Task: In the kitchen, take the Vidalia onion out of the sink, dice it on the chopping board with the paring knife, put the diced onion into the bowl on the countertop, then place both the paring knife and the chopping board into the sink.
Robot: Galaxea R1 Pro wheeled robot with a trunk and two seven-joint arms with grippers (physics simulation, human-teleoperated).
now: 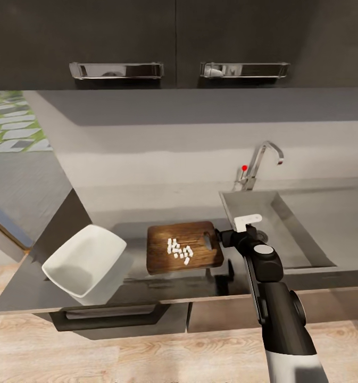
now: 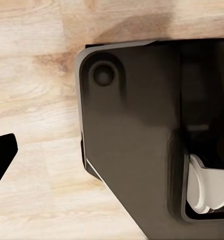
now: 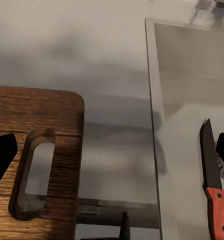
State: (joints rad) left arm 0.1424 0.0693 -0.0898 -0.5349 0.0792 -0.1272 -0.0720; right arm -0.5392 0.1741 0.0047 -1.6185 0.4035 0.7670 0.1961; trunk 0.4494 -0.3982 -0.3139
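A kitchen scene, seen from the robot's head; the right gripper (image 1: 246,222) hovered with its fingers spread apart and empty, over the strip of countertop (image 1: 35,290) between board and basin; just to its left lay the chopping board (image 1: 184,247), its handle slot nearest the gripper, with small white diced onion pieces (image 1: 179,251) scattered on it; just to its right, inside the sink (image 1: 306,226), lay the paring knife (image 3: 214,186), red handle and dark blade; the white bowl (image 1: 85,260) sat well away to its left, tilted at the counter's edge; the left gripper's state could not be told.
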